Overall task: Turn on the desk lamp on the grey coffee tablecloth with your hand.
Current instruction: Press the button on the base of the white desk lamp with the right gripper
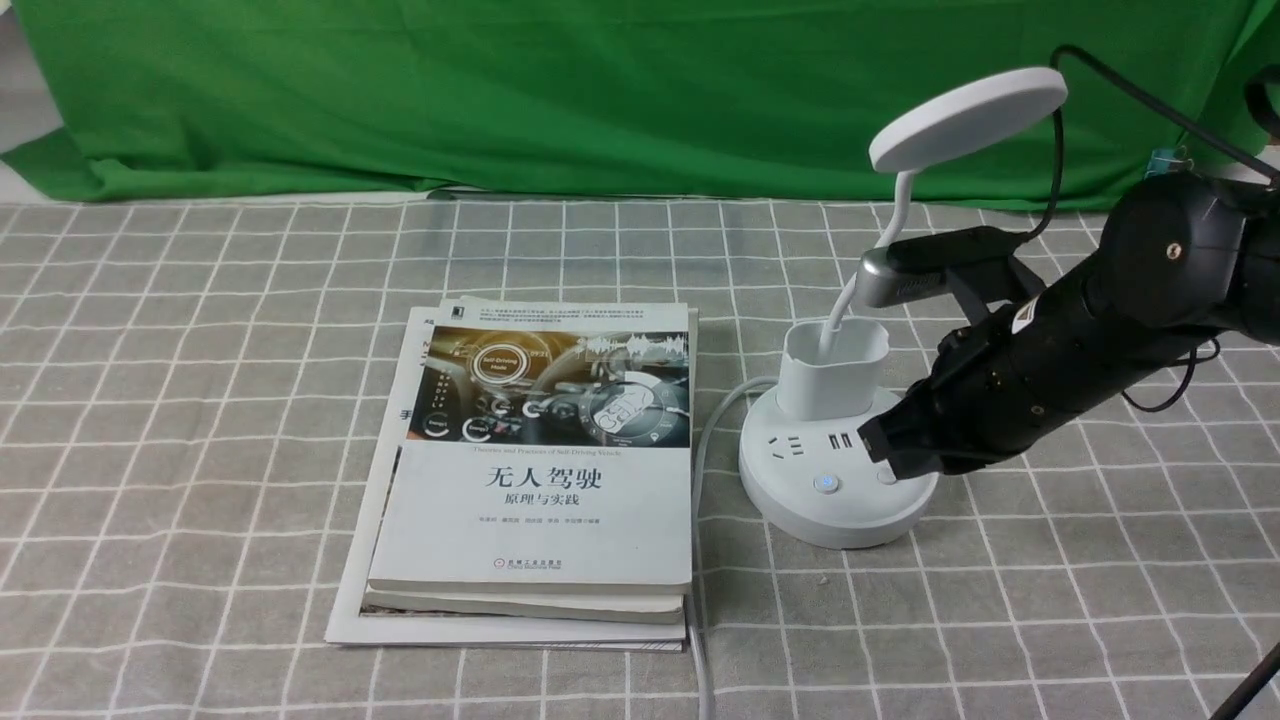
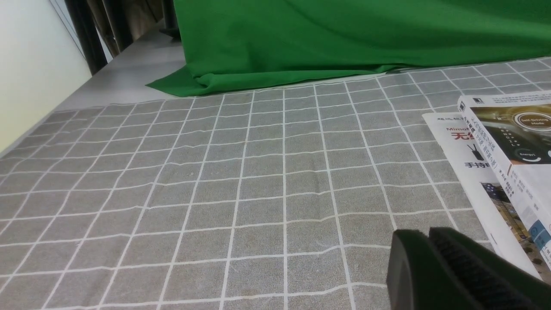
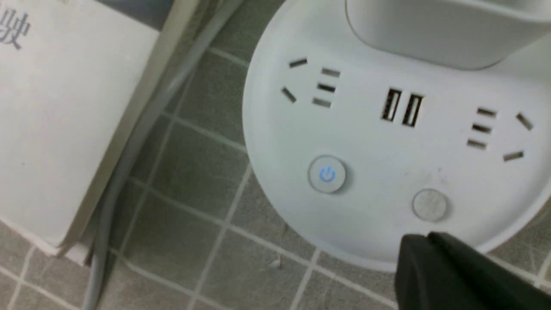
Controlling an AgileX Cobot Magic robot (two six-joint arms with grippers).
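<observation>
Green cloth (image 1: pixel 640 100) is hanging behind the table, and the grey coffee tablecloth (image 1: pixel 200 400) is lying in front of it with its thin white squares. On the robot's right side, the desk lamp (image 1: pixel 835 480) is standing up on the tablecloth, beside a pile of books (image 1: pixel 530 520). The right gripper (image 3: pixel 430 241) is pinching its tips together, holding nothing, and it is hanging over the lamp's base, near the plain button (image 3: pixel 430 205). The left gripper (image 2: pixel 424 234) is keeping its tips together too, away from the lamp.

Two buttons are sitting on the base, so picking the wrong one is a worry. One is the button with the blue mark (image 3: pixel 326 174); I am not sure which one is lighting the lamp. The buttons are small, so if the tips are coming down a bit off, they are pushing only hard white plastic. Pushing on the edge could be making the base tip or slide. The arm's camera (image 1: pixel 880 278) is looking very close to the bendy neck (image 1: pixel 899 210), so a sideways swing could be bumping it and knocking the lamp. Pushing too softly could be leaving the lamp dark.
</observation>
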